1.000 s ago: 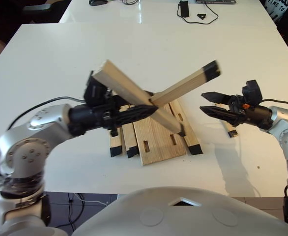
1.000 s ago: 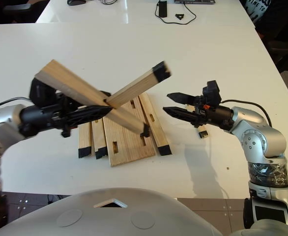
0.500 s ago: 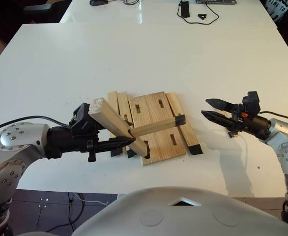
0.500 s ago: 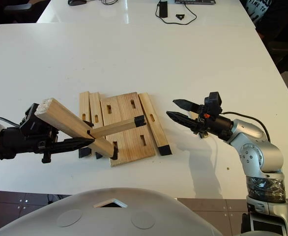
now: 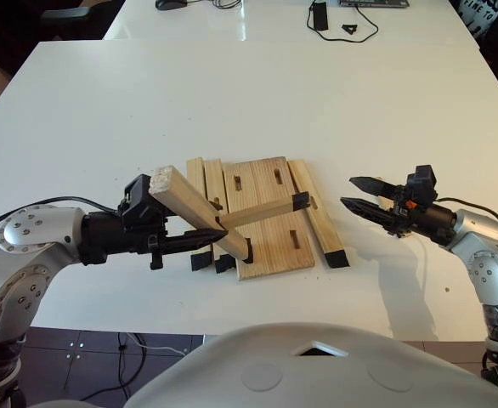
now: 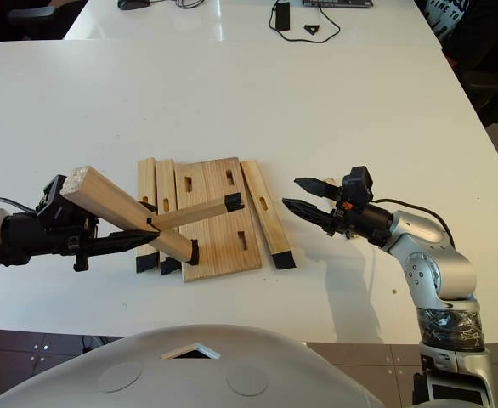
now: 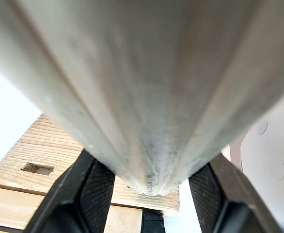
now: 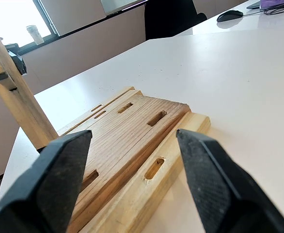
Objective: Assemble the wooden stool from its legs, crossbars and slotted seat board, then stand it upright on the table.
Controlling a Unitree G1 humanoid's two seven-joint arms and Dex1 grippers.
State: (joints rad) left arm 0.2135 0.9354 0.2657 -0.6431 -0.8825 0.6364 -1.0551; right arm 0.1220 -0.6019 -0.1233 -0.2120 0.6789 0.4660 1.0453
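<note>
Now the left gripper (image 5: 200, 240) is clamped on a pale square wooden leg (image 5: 185, 202) with a black-tipped wooden crossbar (image 5: 262, 212) jutting from it. It holds the leg tilted over the near-left corner of the flat slotted wooden seat board (image 5: 257, 184). That board lies on the white table (image 5: 359, 110) between loose black-tipped wooden legs (image 5: 321, 223), and the right gripper (image 5: 357, 195) hovers just to their right, jaws apart.
</note>
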